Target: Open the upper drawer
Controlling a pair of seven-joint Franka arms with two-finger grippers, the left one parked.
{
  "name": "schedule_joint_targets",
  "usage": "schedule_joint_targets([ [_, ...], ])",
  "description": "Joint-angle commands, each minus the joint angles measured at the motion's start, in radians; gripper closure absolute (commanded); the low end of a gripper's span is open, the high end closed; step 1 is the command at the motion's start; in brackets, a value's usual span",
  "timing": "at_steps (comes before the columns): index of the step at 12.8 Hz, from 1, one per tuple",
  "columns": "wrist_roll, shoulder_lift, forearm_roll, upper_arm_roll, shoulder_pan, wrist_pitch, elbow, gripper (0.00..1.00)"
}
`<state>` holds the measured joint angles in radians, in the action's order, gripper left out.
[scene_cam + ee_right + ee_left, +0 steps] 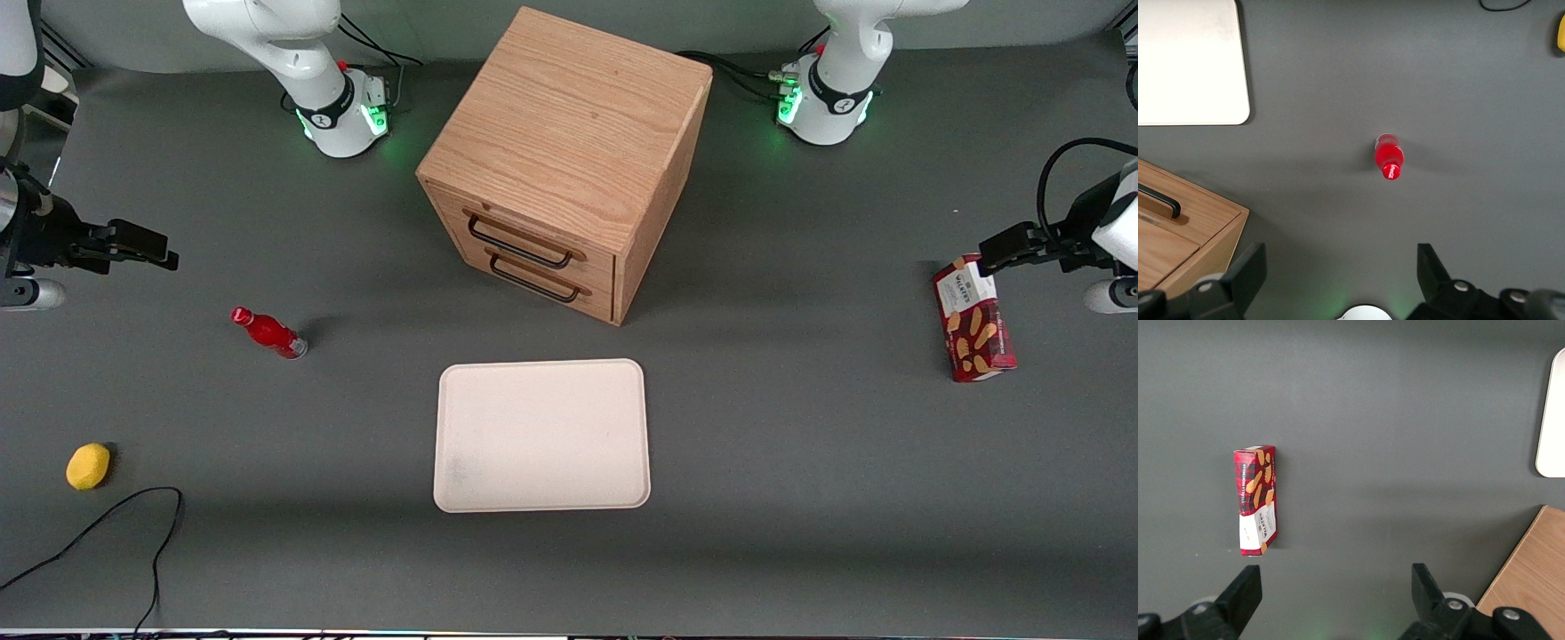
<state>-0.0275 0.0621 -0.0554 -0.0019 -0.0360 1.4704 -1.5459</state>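
Observation:
The light-oak cube cabinet point(569, 124) stands mid-table, farther from the front camera than the tray. The upper drawer point(533, 233) is pushed in flush, with its thin black bar handle point(518, 250) above the like lower drawer point(544, 286), which is also shut. My right gripper point(156, 249) hangs above the table toward the working arm's end, well apart from the cabinet, open and empty. In the right wrist view the gripper point(1340, 270) has its fingers point(1248, 268) wide apart over bare table. A cabinet corner point(1205, 220) with one black handle point(1163, 200) shows beside them.
A cream tray point(542, 436) lies in front of the cabinet, also in the right wrist view point(1185, 60). A red bottle point(269, 332) point(1389, 159), a lemon point(88, 466) and a black cable point(107, 524) lie toward the working arm's end. A biscuit box point(973, 317) point(1257, 500) lies toward the parked arm's end.

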Motion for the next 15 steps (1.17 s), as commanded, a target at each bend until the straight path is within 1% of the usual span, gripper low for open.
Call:
schedule_joint_targets([
  [1, 0.008, 0.042, 0.029, -0.003, 0.014, -0.021, 0.056, 0.00],
  [15, -0.008, 0.047, 0.026, 0.000, 0.016, -0.022, 0.056, 0.00],
])
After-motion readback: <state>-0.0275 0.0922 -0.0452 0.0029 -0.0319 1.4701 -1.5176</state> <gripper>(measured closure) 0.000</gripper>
